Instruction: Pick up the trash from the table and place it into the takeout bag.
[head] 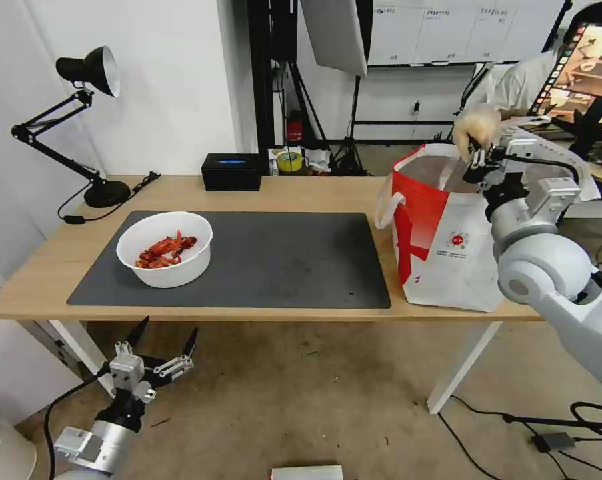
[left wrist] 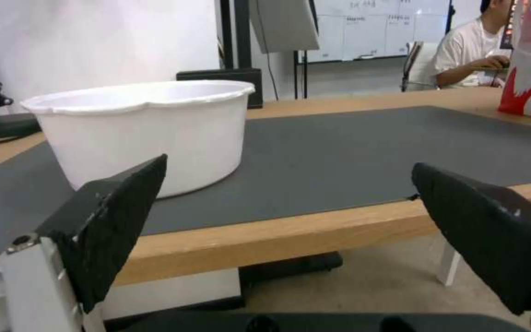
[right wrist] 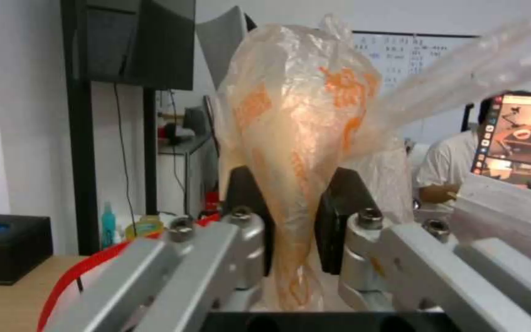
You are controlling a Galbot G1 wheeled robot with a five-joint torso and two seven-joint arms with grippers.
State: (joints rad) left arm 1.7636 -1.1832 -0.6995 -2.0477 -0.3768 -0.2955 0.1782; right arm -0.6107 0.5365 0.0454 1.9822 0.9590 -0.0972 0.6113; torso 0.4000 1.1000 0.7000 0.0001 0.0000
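On the left side of the scene, notes running left to right:

Lamp: black desk lamp at the far left corner of the table; not part of the job.

Left claw: is in front of the near table edge, fingers spread wide, nothing held. It sits just in front of the bowl.

Bowl: white round bowl on the left part of the grey mat, upright, red shells inside. In the left wrist view the bowl stands beyond the table edge, toward the side of the left finger.

Black box: at the far table edge, middle; not trash.

Mat, other trash: only 1 item, the bowl, seen on it.

Takeout bag: upright at the right end of the table, mouth open upward.

Right claw: over the mouth of the takeout bag, clamped on the plastic bag.

Plastic bag: clear with a yellowish lump; in the right wrist view the plastic bag is pinched at its narrow end between the 2 pads, long axis running upward, across the way the claw points.

Key relation: the held bag appears to be over the takeout bag's opening, so my judgement is that release there is the step in hand.

Nearest arm for bowl: left, by a clear margin.
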